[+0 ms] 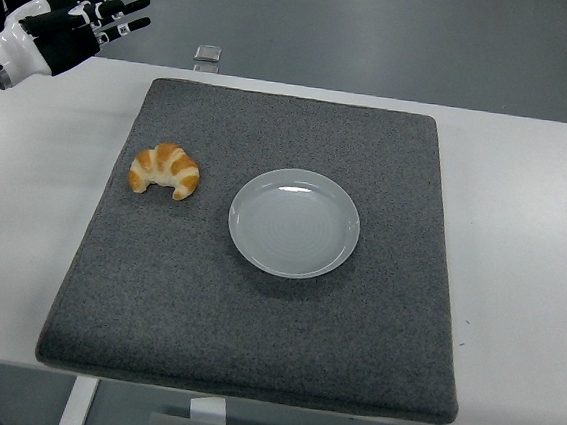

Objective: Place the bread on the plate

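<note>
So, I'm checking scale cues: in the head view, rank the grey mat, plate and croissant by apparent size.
1. grey mat
2. plate
3. croissant
All three lie on the same surface, so the order is clear.

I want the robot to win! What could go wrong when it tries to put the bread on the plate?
The left hand is up at the table's far left corner, fingers spread, holding nothing. Three things might go wrong:
1. The croissant is curved and probably flaky, so a hard squeeze might crush it.
2. It may slip out while being carried.
3. The plate looks smooth and shallow, so a bump might slide it across the grey mat.
</note>
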